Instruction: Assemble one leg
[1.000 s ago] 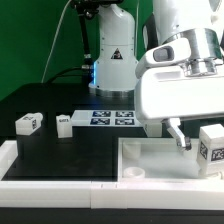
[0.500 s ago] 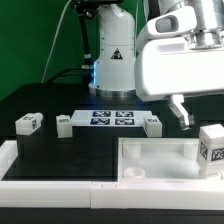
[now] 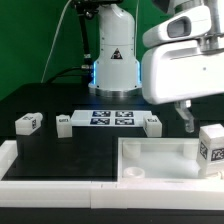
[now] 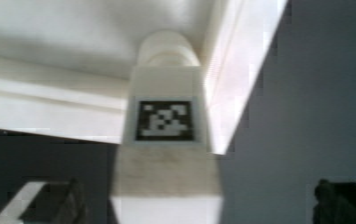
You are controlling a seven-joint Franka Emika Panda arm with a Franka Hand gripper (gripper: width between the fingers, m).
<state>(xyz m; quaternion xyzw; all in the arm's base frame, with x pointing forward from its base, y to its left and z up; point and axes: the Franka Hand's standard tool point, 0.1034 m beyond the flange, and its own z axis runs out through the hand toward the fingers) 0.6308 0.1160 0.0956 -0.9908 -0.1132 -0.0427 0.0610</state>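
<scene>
A white leg (image 3: 211, 150) with a black-and-white tag stands upright at the right end of the big white tray (image 3: 150, 158). My gripper (image 3: 186, 120) hangs above and just to the exterior view's left of it, open and holding nothing. In the wrist view the same leg (image 4: 166, 130) lies between my spread fingers (image 4: 43, 200) without touching them, with my gripper (image 4: 193, 205) above it. Three more legs lie on the black table: one (image 3: 27, 123) at the far left, one (image 3: 63, 124) beside the marker board, and one (image 3: 152, 123) at the board's right end.
The marker board (image 3: 112, 118) lies flat at the middle back of the table. The robot base (image 3: 115, 60) stands behind it. A low white rim (image 3: 60, 168) runs along the front left. The tray's corner socket (image 3: 134, 172) shows at its front.
My gripper has risen and shifted toward the exterior view's right, away from the tray floor. The upright leg and the three lying legs have stayed in place.
</scene>
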